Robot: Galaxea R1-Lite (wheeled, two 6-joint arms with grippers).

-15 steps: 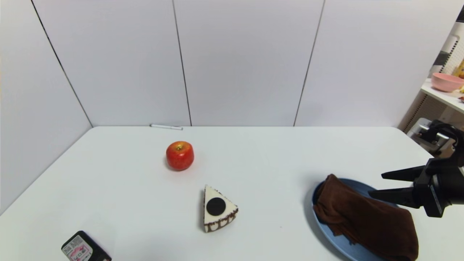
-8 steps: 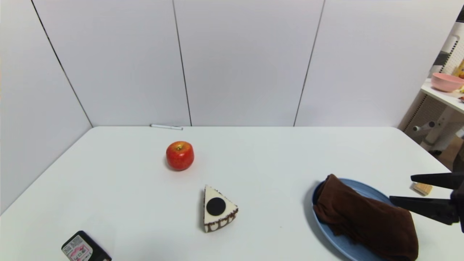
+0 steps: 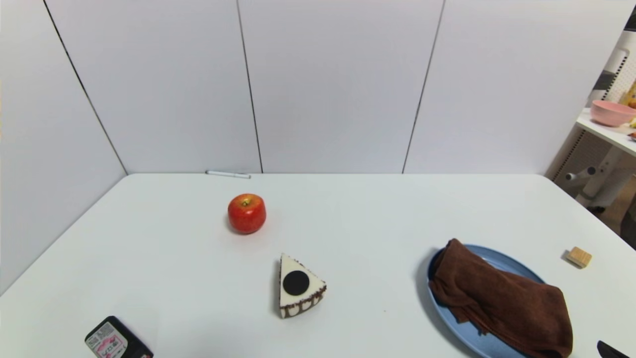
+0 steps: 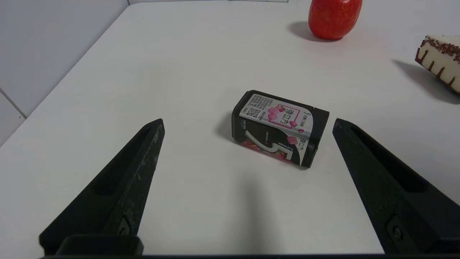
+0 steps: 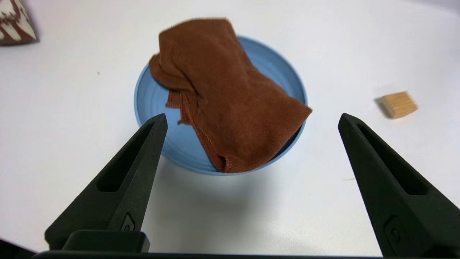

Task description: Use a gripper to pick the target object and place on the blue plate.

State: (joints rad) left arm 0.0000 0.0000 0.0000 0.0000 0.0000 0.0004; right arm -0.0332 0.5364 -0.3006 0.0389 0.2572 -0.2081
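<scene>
On the plate (image 5: 151,104) at four o'clock lies the towel (image 5: 222,93); the right pincer (image 5: 251,122) hangs released, near it, holding nothing.

**Where your three cameras look**

Your head camera looks forward and down over the whole table (image 3: 348,214). Your left wrist camera sits low over the table's near-left part, facing the gum box (image 4: 279,127), with the apple (image 4: 333,18) farther off; both also appear from the head. Your right wrist camera faces the blue plate (image 5: 154,104) and wooden block (image 5: 398,104), shared with the head view.
</scene>
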